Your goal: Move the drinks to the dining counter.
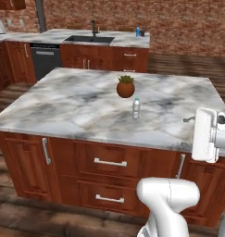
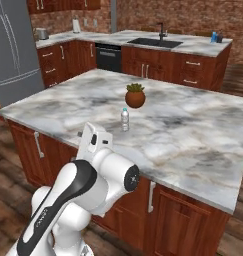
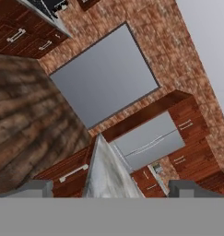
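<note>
The white arm's two-finger gripper (image 3: 111, 189) is spread wide, grasping nothing. 1 clear plastic water bottle (image 1: 136, 108) remains on the sinkless island, at 5 o'clock from the terracotta plant pot (image 1: 125, 87). A blue carton (image 1: 138, 31) and a dark bottle beside it stand on the far marble sink counter (image 1: 58, 35), so I judge the task partly done.

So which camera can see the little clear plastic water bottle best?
The right base view: the clear plastic water bottle stands closer there, upright on the marble island, in front of the plant pot. The left base view shows it too, slightly smaller. The hand view looks at cabinets and brick wall.
</note>
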Controlling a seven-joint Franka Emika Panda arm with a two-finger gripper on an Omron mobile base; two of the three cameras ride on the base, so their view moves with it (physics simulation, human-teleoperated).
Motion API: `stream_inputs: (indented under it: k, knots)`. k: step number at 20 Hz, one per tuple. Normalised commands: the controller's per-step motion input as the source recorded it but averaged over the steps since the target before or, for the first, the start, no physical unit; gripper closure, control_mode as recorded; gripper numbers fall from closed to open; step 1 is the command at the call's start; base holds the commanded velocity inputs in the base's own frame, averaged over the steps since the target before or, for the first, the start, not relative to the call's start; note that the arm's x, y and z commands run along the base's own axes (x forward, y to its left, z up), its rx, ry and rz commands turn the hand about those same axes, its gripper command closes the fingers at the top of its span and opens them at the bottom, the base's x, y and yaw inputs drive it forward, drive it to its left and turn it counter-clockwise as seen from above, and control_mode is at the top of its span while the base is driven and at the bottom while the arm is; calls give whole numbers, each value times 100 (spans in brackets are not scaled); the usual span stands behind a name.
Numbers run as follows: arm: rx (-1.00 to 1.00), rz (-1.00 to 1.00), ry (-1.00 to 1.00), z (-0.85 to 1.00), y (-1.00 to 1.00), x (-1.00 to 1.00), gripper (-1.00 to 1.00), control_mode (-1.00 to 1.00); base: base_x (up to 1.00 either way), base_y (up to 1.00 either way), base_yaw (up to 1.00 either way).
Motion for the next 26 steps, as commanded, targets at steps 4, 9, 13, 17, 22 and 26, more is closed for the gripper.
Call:
stream_inputs:
  k: [4, 9, 13, 17, 22, 26]
  knots:
    - [0, 0, 0, 0, 0, 0, -100, 100, 22, 48, -27]
    - [0, 0, 0, 0, 0, 0, -100, 100, 26, 55, -26]
    - [0, 0, 0, 0, 0, 0, -100, 100, 32, 64, -23]
    - [0, 0, 0, 0, 0, 0, -100, 100, 35, 52, -18]
    - [0, 0, 0, 0, 0, 0, -100, 100, 54, 18, -12]
    - [0, 0, 0, 0, 0, 0, -100, 100, 32, -7, -4]
